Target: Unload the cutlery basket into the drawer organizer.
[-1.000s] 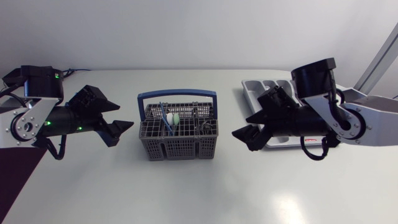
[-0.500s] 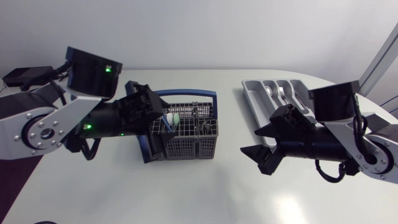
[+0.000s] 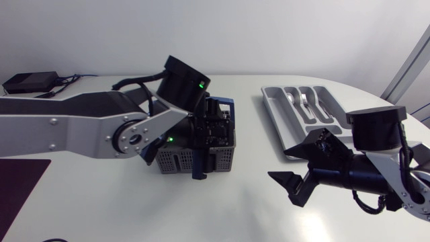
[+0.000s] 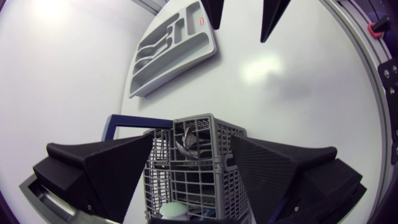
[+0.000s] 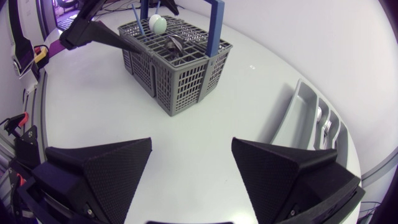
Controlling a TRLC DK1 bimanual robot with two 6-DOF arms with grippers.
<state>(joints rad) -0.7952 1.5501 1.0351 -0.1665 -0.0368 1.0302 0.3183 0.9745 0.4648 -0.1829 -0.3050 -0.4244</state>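
The job looks well under way. The cutlery basket (image 3: 216, 153) stands near the middle of the tabletop (image 3: 222, 212) and looks mostly empty. From the right arm's camera I can see a pale green rounded piece (image 5: 160, 25) and a thin blue stick (image 5: 135, 15) poking up at its left end, and a curved metal piece (image 5: 174, 42) lying in a middle cell. The drawer organizer (image 3: 306, 124) lies well apart from the basket, to the right and farther back. Some forks and spoons (image 3: 304, 101) already sit in its far compartments. Whether they all came out of this basket I cannot say.

The left pincer (image 4: 191, 140) is spread wide right over the basket, one wedge to either side of it, with nothing gripped. My guess is it is lining up for a pick, so every item still in the basket is yet to be moved. The right pincer (image 5: 191, 144) is also wide and holds nothing. It hangs low over bare tabletop at the near right, pointing toward the basket.

A good deal is hidden. From overhead the left arm covers most of the basket, leaving only the right end of its blue handle (image 3: 228, 106) and part of the near grid wall showing. I cannot tell if the left wedges touch the basket walls or merely hover beside them. How many pieces lie deep in the cells is hard to make out through the mesh. The near end of the organizer sits behind the right arm.
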